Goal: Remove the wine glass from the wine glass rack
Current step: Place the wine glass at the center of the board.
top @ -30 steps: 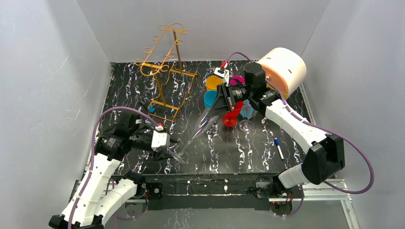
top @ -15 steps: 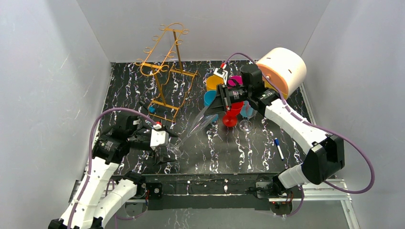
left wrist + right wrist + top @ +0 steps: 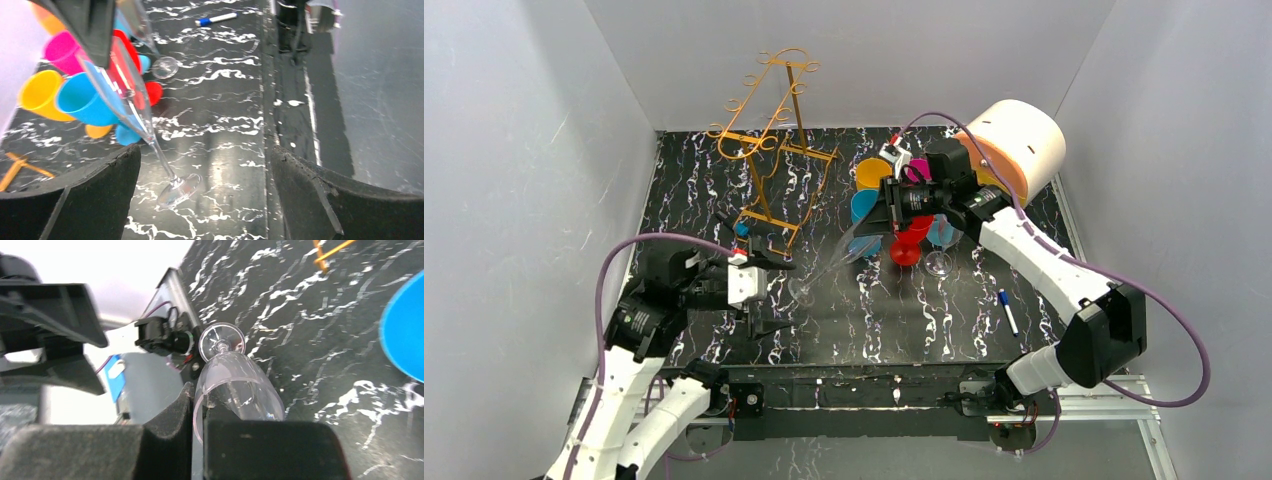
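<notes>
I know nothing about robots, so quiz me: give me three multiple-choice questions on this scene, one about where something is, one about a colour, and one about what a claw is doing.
1. Where does the wine glass rack stand?
A. at the back left of the table
B. at the front right corner
C. on top of the white drum

2. What colour is the cap of the pen?
A. red
B. blue
C. green

3. How is the left gripper set?
A. shut on a cup
B. shut on the pen
C. wide open

Answers:
1 A: in the top view its golden wire rises at the back left.
2 B: the cap end is blue on a white barrel.
3 C: its jaws stand far apart and touch nothing, while the right gripper clamps the bowl of the wine glass.
</notes>
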Available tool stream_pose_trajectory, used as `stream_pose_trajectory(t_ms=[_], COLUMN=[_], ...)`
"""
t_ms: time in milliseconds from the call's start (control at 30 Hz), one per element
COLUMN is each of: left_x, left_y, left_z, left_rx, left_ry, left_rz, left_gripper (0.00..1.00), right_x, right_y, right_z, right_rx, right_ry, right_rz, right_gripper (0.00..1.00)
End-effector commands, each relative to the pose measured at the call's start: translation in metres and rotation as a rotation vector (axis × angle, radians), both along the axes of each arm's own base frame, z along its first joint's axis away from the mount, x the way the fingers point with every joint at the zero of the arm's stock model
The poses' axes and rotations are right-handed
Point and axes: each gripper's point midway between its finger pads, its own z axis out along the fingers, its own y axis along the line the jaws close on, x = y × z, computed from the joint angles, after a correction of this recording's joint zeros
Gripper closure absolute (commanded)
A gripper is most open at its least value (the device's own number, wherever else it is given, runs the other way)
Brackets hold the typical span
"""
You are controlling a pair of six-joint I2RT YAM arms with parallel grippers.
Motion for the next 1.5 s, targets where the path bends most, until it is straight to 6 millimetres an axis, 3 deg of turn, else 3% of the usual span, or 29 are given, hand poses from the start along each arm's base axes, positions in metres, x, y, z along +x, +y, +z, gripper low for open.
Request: stream_pose_trajectory(t_ms=[0, 100, 233, 300, 333, 433, 533, 600, 667, 867, 1000, 1300, 1467], left_x=[0.033, 0.061, 0.094, 0.115, 0.125, 0.123, 0.123, 0.119, 0.119, 0.119, 0.119, 0.126, 0.126], left_y=[0.008, 0.023, 0.045, 0.076, 0.119, 0.123, 0.165, 0.165, 0.164, 0.151, 0.145, 0.140, 0.139], left_z=[0.025, 0.021, 0.037, 0.060, 0.074, 0.061, 0.068, 0.073, 0.066, 0.061, 0.056, 0.047, 0.044], left_rx=[-0.062, -0.056, -0.159, -0.318, -0.468, -0.385, -0.490, -0.471, -0.416, -0.370, -0.355, -0.305, -0.283], left_ry=[-0.046, -0.050, -0.068, -0.040, 0.002, -0.015, 0.054, 0.038, 0.056, 0.114, 0.129, 0.159, 0.152], left_rz=[0.228, 0.424, 0.686, 0.952, 1.233, 1.243, 1.521, 1.503, 1.506, 1.448, 1.423, 1.414, 1.408], left_gripper=[0.02, 0.02, 0.02, 0.02, 0.02, 0.02, 0.02, 0.02, 0.02, 0.02, 0.02, 0.02, 0.02], right_x=[0.019, 0.025, 0.027, 0.021, 0.018, 0.004, -0.001, 0.001, 0.005, 0.017, 0.023, 0.018, 0.012], right_y=[-0.012, -0.018, -0.020, -0.019, -0.014, 0.001, 0.002, 0.002, 0.005, -0.013, -0.021, -0.038, -0.035], right_z=[0.021, 0.021, 0.019, 0.015, 0.014, 0.001, -0.046, -0.052, -0.051, -0.067, -0.065, -0.067, -0.060], right_rx=[-0.041, -0.088, -0.177, -0.242, -0.359, -0.522, -0.739, -0.767, -0.721, -0.780, -0.772, -0.781, -0.735], right_ry=[-0.201, -0.263, -0.339, -0.347, -0.353, -0.466, -0.545, -0.552, -0.595, -0.610, -0.582, -0.504, -0.479], right_rz=[-0.146, -0.217, -0.283, -0.260, -0.262, -0.219, -0.134, -0.124, -0.141, -0.181, -0.209, -0.187, -0.162], right_gripper=[0.99, 0.99, 0.99, 0.99, 0.99, 0.99, 0.99, 0.99, 0.99, 0.99, 0.99, 0.99, 0.99])
